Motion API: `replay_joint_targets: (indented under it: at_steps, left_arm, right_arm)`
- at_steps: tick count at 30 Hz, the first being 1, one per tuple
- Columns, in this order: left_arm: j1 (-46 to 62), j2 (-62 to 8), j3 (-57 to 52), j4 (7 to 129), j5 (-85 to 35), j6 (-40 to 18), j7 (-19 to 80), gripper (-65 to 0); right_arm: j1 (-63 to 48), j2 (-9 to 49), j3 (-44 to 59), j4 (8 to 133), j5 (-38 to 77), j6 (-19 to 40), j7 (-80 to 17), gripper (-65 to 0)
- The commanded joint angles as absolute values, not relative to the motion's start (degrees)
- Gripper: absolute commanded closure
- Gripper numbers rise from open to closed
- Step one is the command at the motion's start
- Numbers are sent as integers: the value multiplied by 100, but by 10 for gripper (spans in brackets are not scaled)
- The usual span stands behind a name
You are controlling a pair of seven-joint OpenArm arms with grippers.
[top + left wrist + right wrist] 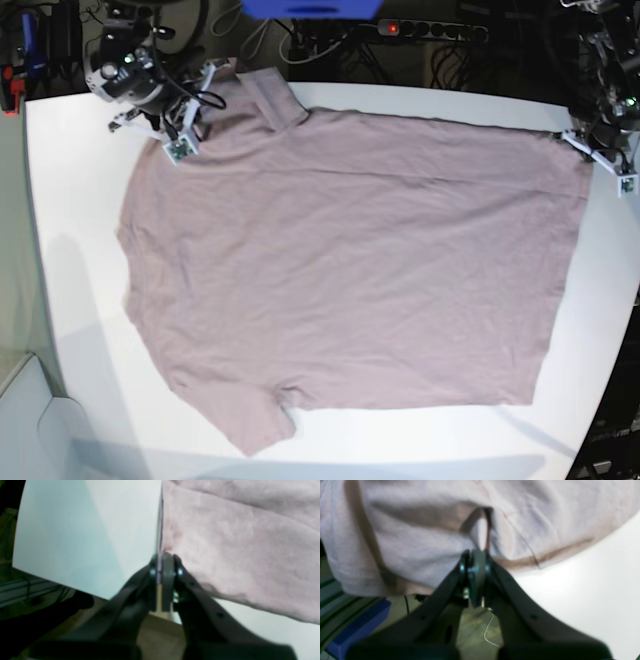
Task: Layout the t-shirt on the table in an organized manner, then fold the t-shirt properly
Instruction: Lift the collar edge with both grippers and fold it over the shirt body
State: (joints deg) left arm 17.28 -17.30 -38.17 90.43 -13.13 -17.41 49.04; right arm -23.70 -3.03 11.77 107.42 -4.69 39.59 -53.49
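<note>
Cotton t-shirt (350, 260) — soft, mauve, creased — lies flat on smooth white table (70, 290), each tool (163, 557) (475, 553) clamped on its edge.

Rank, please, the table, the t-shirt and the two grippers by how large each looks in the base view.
1. table, filling most of the view
2. t-shirt, spread over most of it
3. right gripper and left gripper: both small at the far corners and partly hidden, the right one looking larger.
</note>
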Motion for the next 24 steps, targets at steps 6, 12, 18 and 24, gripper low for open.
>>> replay_joint_targets:
  at_steps: [6,12,18,24]
  left_arm:
    - [1692,-1851,-3864,9516,-1367,-1736,4804,-1]
    - [1640,-1851,-3996,10185,-1385,-1736,5209,-1]
    - [1367,-1798,-4576,10721,-1385,-1745,5710,-1]
    - [1297,-1833,-4593,10730,-1385,-1745,5745,-1]
  right_arm:
    - [-2475,-171,1147,11354,-532,4000,-5692,0]
    - [-2448,75,1191,11582,-523,4000,-5701,0]
    - [-2422,233,1288,11600,-532,4000,-5640,0]
    - [-2105,233,1613,11609,-549,4000,-5692,0]
